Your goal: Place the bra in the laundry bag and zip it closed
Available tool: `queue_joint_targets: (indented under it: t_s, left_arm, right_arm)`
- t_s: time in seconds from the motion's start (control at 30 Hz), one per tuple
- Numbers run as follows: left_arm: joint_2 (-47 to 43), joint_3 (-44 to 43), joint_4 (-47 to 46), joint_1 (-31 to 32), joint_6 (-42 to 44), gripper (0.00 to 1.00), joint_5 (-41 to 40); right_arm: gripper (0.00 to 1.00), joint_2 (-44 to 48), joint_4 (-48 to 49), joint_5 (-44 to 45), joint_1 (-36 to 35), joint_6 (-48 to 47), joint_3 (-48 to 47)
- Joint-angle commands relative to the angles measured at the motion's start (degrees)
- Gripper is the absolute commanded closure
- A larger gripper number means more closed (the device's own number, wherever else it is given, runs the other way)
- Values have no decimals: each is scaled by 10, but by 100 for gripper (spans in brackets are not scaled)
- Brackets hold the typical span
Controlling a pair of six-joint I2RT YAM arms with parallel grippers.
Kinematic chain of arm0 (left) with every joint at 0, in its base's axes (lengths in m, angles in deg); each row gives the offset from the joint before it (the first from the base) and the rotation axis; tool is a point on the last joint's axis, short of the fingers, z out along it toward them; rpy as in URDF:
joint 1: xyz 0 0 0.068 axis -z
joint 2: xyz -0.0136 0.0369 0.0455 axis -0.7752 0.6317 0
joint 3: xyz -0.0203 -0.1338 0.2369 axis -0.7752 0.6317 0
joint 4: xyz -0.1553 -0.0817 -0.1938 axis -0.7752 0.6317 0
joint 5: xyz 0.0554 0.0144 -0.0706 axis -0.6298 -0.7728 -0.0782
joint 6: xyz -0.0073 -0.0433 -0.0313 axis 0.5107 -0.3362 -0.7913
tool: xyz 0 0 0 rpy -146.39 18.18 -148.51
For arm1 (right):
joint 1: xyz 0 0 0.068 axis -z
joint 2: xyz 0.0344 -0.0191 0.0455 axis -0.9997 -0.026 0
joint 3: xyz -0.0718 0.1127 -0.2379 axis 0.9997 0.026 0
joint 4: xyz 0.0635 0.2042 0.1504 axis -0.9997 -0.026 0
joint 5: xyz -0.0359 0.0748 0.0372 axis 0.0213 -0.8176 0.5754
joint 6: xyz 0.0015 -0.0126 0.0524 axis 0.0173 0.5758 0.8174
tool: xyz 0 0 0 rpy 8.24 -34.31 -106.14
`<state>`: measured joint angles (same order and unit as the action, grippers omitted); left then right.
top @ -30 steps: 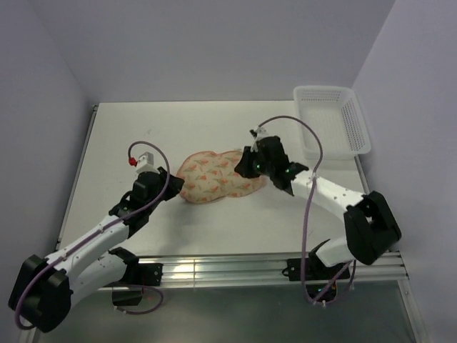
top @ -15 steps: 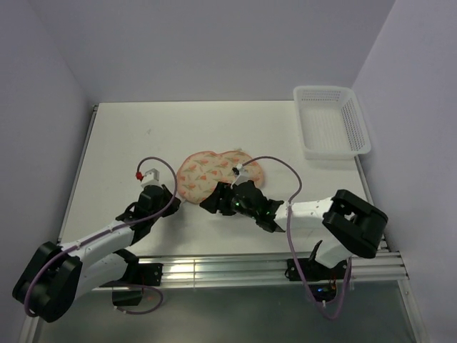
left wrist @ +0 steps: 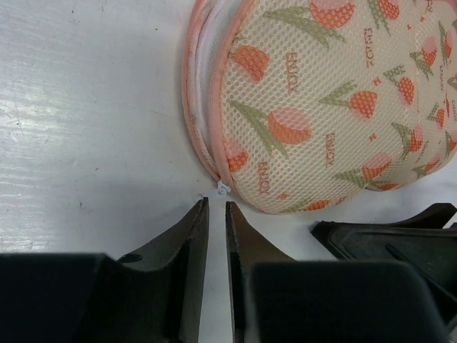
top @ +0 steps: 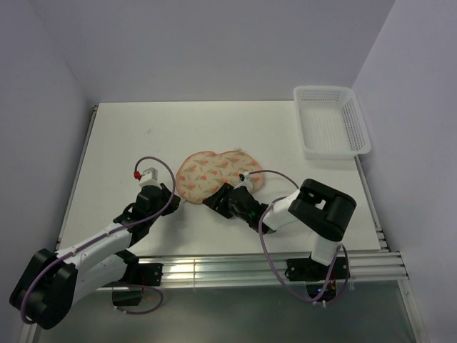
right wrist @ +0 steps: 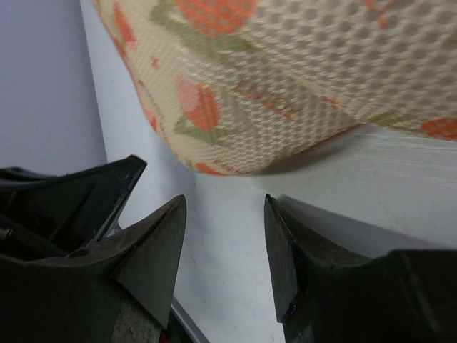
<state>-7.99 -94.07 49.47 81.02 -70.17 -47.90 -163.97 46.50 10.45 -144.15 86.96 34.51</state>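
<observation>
The laundry bag (top: pixel 218 171) lies folded shut on the white table, cream with red and green tulip print. Its pink zip rim shows in the left wrist view, where the laundry bag (left wrist: pixel 328 107) has a small white zip pull (left wrist: pixel 222 189) at its near edge. My left gripper (left wrist: pixel 217 205) points at that pull, its jaws a narrow gap apart with nothing between them. My right gripper (right wrist: pixel 225 204) stands open and empty just below the laundry bag (right wrist: pixel 285 78). From above, the left gripper (top: pixel 180 202) and right gripper (top: pixel 212 202) sit side by side at the bag's near edge. The bra is hidden.
A white perforated basket (top: pixel 332 121) stands at the table's far right corner. The right gripper's black finger (left wrist: pixel 400 236) shows beside my left one. The right arm lies folded low along the near right of the table, and the table's front rail (top: pixel 235 268) runs behind both wrists.
The right arm has swung from the bag's right end round to its near edge, jaws wider. The left gripper has drawn back a little and narrowed. The bag shifted slightly.
</observation>
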Motion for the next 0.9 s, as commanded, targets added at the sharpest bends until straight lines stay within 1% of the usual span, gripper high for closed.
queue_joint_targets:
  t_s: [0.0,0.03,0.1,0.13,0.27,0.3,0.37,0.43,0.63,0.67,0.7,0.73,0.83,0.87]
  left_arm:
    - [-3,2,-8,0,-5,78,-4]
    - [-4,3,-9,1,-4,78,-2]
    - [-7,4,-7,0,-5,79,1]
    - [-10,5,-6,1,-2,79,2]
    - [-16,5,1,1,1,79,7]
    - [-13,5,2,1,2,79,9]
    - [-9,2,3,2,4,79,12]
    - [-5,-3,11,1,3,79,11]
    - [-7,-1,10,2,0,76,8]
    - [-4,-2,11,1,0,76,8]
    - [2,-3,9,2,1,76,10]
    - [3,-3,8,2,2,75,10]
    - [11,-6,6,2,3,73,16]
    - [14,-6,4,1,4,72,18]
  right_arm:
    - [45,-31,52,43,-4,43,-16]
    - [50,-44,58,44,-2,47,-21]
    - [67,-52,65,48,0,43,-28]
    - [69,-56,63,49,1,41,-32]
    - [69,-59,60,64,3,31,-41]
    - [69,-60,60,69,4,16,-42]
    - [59,-64,59,70,5,3,-50]
    - [53,-71,70,59,6,-14,-55]
    - [51,-101,120,39,7,-14,-56]
    - [53,-104,123,39,7,-10,-58]
    - [64,-107,126,39,12,-4,-59]
    - [69,-111,127,37,15,-4,-60]
    - [94,-106,131,38,25,-6,-50]
    - [95,-105,135,37,26,-7,-45]
